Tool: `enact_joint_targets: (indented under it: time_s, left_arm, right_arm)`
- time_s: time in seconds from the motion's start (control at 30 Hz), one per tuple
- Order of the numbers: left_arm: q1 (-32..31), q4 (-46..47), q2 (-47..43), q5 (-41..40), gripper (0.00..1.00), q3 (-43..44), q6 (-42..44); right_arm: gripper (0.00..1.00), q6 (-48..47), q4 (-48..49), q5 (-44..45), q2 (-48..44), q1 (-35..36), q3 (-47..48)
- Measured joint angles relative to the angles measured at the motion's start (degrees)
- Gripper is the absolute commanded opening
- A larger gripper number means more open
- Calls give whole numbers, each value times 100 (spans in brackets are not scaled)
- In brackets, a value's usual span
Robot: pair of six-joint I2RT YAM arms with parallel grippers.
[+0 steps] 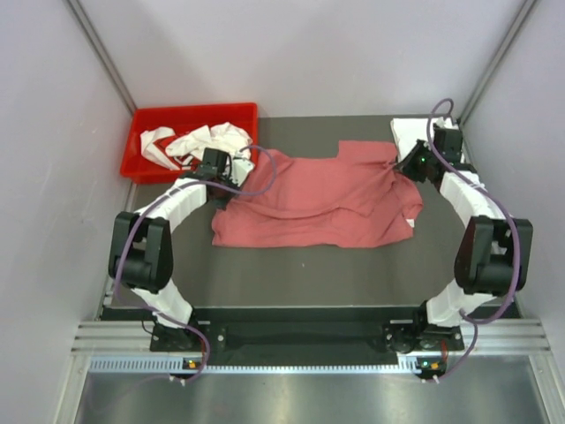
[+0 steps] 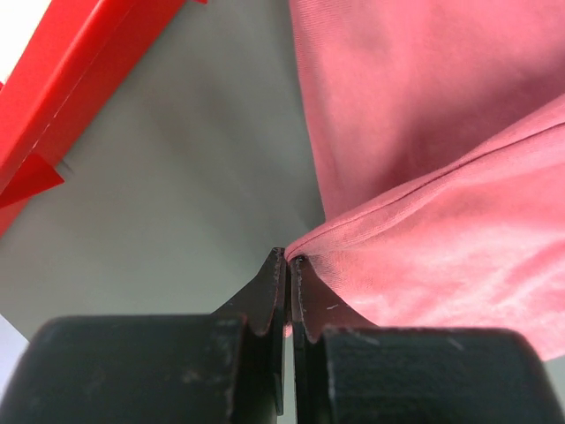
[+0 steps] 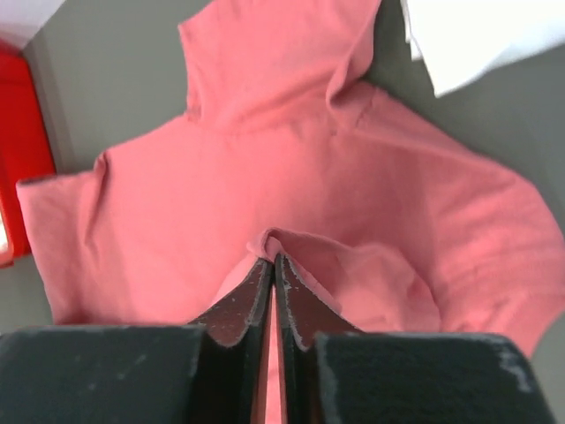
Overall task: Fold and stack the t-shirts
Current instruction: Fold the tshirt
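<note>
Left fingers [image 2: 265, 296] are pressed together and pinch a fold at the edge of the pink t-shirt [image 2: 424, 132], with the cloth caught right at the tips. Right fingers [image 3: 234, 305] are also clamped tight, with a small raised ridge of the same shirt nipped between them. Both pinched spots are lifted a little, and the fabric slopes away from them.

Taking the red bin [image 1: 141, 152] as the landmark:
- The left fingers sit just beside its near right corner.
- The right fingers are well apart from it, at the opposite side of the shirt.
- The shirt lies on the dark table [image 1: 309, 269], starting just right of the bin. It is spread out but wrinkled, with creases across the middle and its near edge uneven.
- White garments [image 1: 205, 141] are heaped loosely inside the bin.
- A folded white cloth [image 1: 408, 132] lies flat on the table far right of the bin, beyond the shirt and just behind the right fingers.

Both arms reach inward from the table's near edge.
</note>
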Motion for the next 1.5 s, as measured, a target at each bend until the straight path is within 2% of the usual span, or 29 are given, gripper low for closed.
enact_joint_targets:
  time_s: [0.13, 0.17, 0.2, 0.27, 0.3, 0.37, 0.47, 0.5, 0.53, 0.63, 0.7, 0.77, 0.83, 0.97, 1.07, 1.13, 1.17, 1.2, 1.27, 1.33, 1.5]
  left_arm:
    - [-4, 46, 164, -92, 0, 20, 2]
    - [-4, 44, 197, -103, 0, 20, 4]
    - [-4, 46, 225, -116, 1, 20, 4]
    - [-4, 52, 280, -140, 9, 31, 4]
    - [-4, 46, 291, -157, 23, 39, 9]
    - [-7, 24, 321, -184, 34, 90, -7]
    - [-7, -57, 278, -157, 60, 197, -125]
    - [-4, -79, 205, -140, 78, 197, -162]
    - [-4, -131, 122, -116, 88, 186, -164]
    - [22, -190, -402, -81, 89, -35, -313]
    - [57, -232, -772, -68, 87, -254, -361]
    - [107, -267, -999, -68, 78, -476, -463]
    - [153, -293, -1021, -70, 72, -671, -564]
    - [238, -378, -787, -52, 69, -1045, -754]
    - [313, -426, -678, 103, 64, -1233, -861]
    - [350, -481, -643, 297, 60, -1261, -920]
    - [361, -492, -636, 400, 54, -1261, -944]
    - [365, -514, -634, 507, 43, -1261, -973]
    - [365, -542, -634, 680, 27, -1266, -1021]
    - [365, -544, -634, 798, 0, -1307, -1051]
    - [378, -603, -640, 990, 0, -1464, -933]
  right_arm:
    - [22, 256, 203, 87, 647, 50, 505]
    - [29, 328, 273, 107, 787, 72, 601]
    - [43, 402, 306, 118, 944, 87, 739]
    - [51, 407, 267, 216, 1224, 111, 1038]
    - [54, 358, 190, 289, 1346, 118, 1217]
    - [55, 170, -2, 592, 1491, 144, 1517]
    - [56, -219, -168, 1082, 1113, 142, 1274]
    - [56, -341, -199, 1220, 807, 142, 949]
    - [56, -431, -260, 1307, 490, 142, 623]
    - [56, -651, -431, 1504, -656, 142, -507]
    - [53, -743, -507, 1521, -1115, 142, -1049]
    - [51, -798, -564, 1528, -1220, 131, -1386]
    - [47, -848, -597, 1517, -1154, 98, -1674]
    - [39, -907, -678, 1388, -957, 66, -1961]
    - [27, -949, -660, 1266, -763, 66, -1965]
    - [14, -979, -662, 1189, -708, 66, -1969]
    - [10, -984, -638, 1163, -717, 66, -1991]
    - [2, -986, -629, 1137, -741, 66, -2024]
    - [0, -968, -595, 1108, -800, 61, -2114]
    - [0, -951, -597, 1091, -892, 39, -2232]
    - [0, -933, -769, 1064, -1287, -144, -2371]
